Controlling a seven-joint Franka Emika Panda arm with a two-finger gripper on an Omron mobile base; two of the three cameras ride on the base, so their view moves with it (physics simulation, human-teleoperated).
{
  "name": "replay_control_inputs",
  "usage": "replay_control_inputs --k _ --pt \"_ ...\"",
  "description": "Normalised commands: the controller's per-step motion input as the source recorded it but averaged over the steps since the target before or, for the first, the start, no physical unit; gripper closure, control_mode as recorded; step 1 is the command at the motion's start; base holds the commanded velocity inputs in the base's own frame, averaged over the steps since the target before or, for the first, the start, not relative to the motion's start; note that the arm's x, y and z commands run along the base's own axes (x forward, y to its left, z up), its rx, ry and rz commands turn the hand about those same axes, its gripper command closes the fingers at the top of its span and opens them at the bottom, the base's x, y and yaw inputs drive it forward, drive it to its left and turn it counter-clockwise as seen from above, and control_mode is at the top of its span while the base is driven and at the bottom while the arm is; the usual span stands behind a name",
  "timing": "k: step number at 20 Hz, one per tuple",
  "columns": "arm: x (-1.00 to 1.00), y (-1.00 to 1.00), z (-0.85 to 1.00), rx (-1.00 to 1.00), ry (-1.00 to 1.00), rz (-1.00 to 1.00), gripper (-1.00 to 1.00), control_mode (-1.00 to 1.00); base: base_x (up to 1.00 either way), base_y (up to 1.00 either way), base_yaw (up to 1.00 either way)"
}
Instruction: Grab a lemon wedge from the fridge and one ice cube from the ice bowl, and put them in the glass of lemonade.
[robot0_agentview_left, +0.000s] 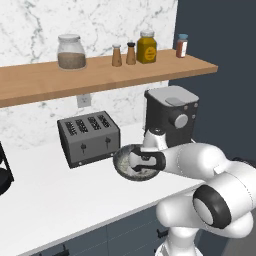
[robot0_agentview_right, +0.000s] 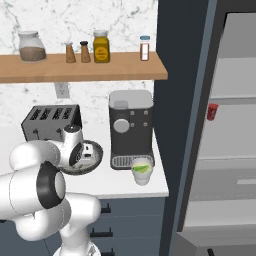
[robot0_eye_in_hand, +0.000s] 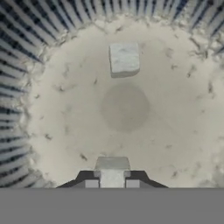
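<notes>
Ice step underway: hand (robot0_eye_in_hand: 112, 178) clamped on one ice cube (robot0_eye_in_hand: 112, 168) inside ice bowl (robot0_eye_in_hand: 39, 65); lift needed next, toward glass of lemonade (robot0_agentview_right: 142, 171).

A silver four-slot toaster (robot0_agentview_left: 89, 138) and a dark coffee machine (robot0_agentview_left: 171, 114) stand on the white counter (robot0_agentview_left: 50, 200), while the wooden shelf (robot0_agentview_left: 100, 75) above carries a glass jar (robot0_agentview_left: 71, 51), two small shakers (robot0_agentview_left: 123, 54), a yellow jar (robot0_agentview_left: 147, 47) and what seems a red-filled spice bottle (robot0_agentview_left: 182, 46).

Two ice cubes (robot0_eye_in_hand: 124, 59) (one bowl (robot0_eye_in_hand: 26, 87))
</notes>
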Motion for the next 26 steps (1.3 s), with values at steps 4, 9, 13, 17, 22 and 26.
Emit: replay_control_inputs --k 4,9,13,17,22,26 --pt "-0.03 0.0 0.08 0.0 0.0 0.0 1.0 -1.0 0.0 0.0 0.0" --pt "-0.28 0.0 0.42 0.0 0.0 0.0 1.0 -1.0 0.0 0.0 0.0" --pt "-0.35 -0.06 0.47 0.03 -0.01 0.0 1.0 -1.0 0.0 0.0 0.0" --pt "0.0 -0.26 0.1 0.07 -0.05 0.0 1.0 -1.0 0.0 0.0 0.0" --pt "0.0 -0.19 0.05 0.05 -0.04 0.0 1.0 -1.0 0.0 0.0 0.0" --pt "-0.16 -0.16 0.06 0.08 -0.05 0.0 1.0 -1.0 0.0 0.0 0.0"
